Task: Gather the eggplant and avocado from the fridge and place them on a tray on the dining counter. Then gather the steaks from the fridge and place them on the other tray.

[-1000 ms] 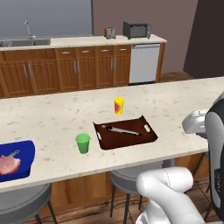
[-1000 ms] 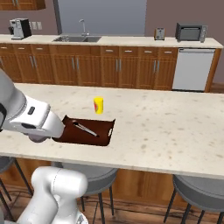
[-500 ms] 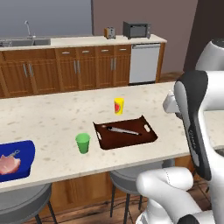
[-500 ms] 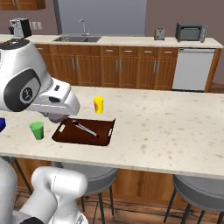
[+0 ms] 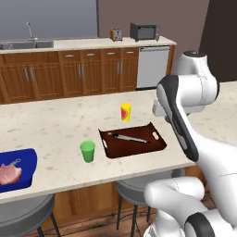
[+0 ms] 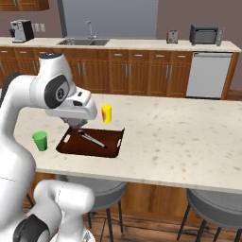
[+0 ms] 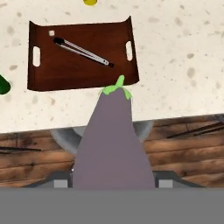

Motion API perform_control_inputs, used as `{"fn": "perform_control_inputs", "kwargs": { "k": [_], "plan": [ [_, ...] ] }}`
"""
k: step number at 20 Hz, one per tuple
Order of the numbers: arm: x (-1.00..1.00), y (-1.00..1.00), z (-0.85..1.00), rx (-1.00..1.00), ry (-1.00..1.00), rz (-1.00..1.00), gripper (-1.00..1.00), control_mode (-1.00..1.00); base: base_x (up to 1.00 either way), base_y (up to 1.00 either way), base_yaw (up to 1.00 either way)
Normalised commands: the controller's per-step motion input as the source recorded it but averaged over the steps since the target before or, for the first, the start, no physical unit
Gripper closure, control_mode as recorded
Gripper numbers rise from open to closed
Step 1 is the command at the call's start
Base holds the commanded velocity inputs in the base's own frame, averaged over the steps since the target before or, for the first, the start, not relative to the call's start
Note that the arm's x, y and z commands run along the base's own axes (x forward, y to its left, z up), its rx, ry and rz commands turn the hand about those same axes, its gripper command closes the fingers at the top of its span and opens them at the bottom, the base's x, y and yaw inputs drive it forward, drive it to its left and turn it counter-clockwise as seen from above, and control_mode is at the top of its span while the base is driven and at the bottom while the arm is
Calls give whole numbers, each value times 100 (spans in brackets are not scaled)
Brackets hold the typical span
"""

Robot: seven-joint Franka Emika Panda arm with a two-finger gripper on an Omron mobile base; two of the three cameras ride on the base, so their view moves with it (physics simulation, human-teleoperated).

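The long purple eggplant with a green stem cap (image 7: 114, 144) occupies the lower centre of the hand view, clamped between the jaws of the gripper (image 7: 113, 181), stem pointing toward the frame top. Just above the stem lies the flat dark brown rectangular tray (image 7: 81, 65), holding slim metal tongs (image 7: 83, 51). The tray rests on the beige speckled dining counter (image 7: 175, 65). In the left base view, a green cup (image 5: 87, 151) sits left of centre, a yellow cup (image 5: 125, 111) above the tray, and the bright blue tray (image 5: 23, 169) with a pink steak (image 5: 9, 173) at lower left.
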Motion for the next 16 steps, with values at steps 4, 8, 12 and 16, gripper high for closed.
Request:
{"fn": "perform_control_inputs", "kwargs": {
  "k": [4,8,12,16],
  "plan": [
    [86,1,-46,0,0,0,100,-100,0,0,0],
    [69,0,-28,0,0,0,100,-100,0,0,0],
    [72,0,-40,0,0,0,100,-100,0,0,0],
    [67,0,-60,0,0,0,100,-100,0,0,0]
  ]
}}
